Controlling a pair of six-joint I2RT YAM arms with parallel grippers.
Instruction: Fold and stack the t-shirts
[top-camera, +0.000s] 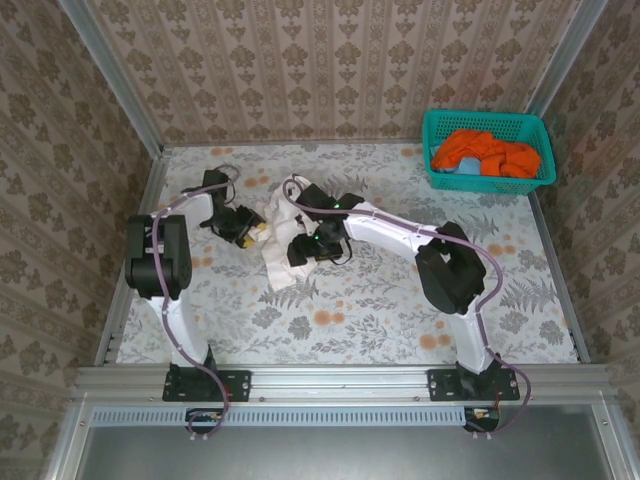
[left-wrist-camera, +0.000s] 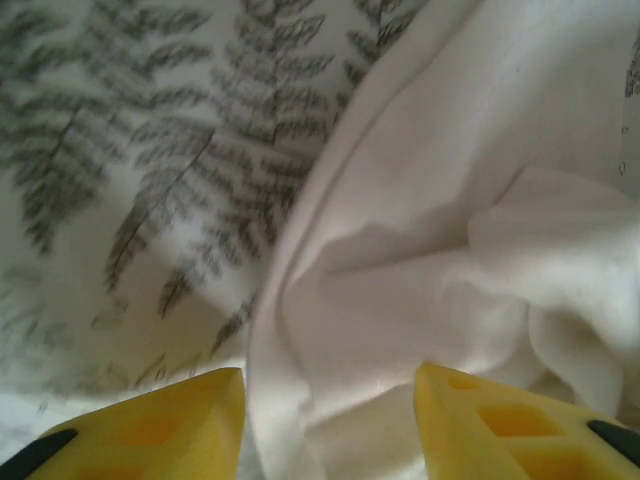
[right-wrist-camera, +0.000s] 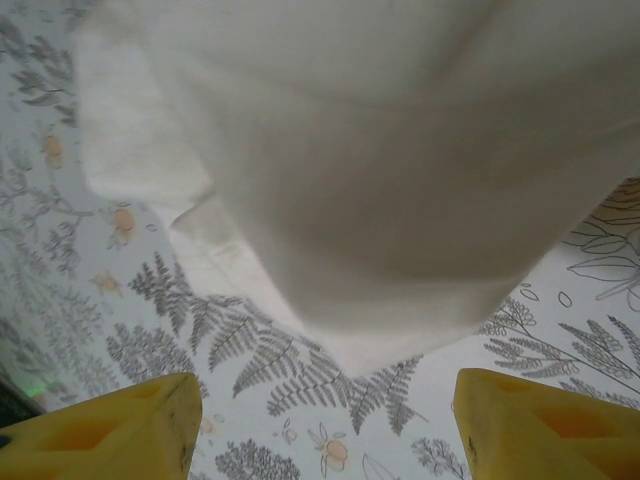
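Found cream t-shirt (top-camera: 281, 262) crumpled at middle of fern-print bench (top-camera: 400, 300), patterned walls (top-camera: 330, 60) around; orange t-shirts (top-camera: 485, 150) in teal basket (top-camera: 490, 184), far right corner. Saw left fingers (left-wrist-camera: 150, 430) parted astride a fold, right fingers (right-wrist-camera: 110, 430) wide, empty.

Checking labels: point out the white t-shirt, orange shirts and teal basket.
white t-shirt (top-camera: 282, 262), top external view, lower part
orange shirts (top-camera: 490, 152), top external view, heap's middle
teal basket (top-camera: 485, 114), top external view, far rim
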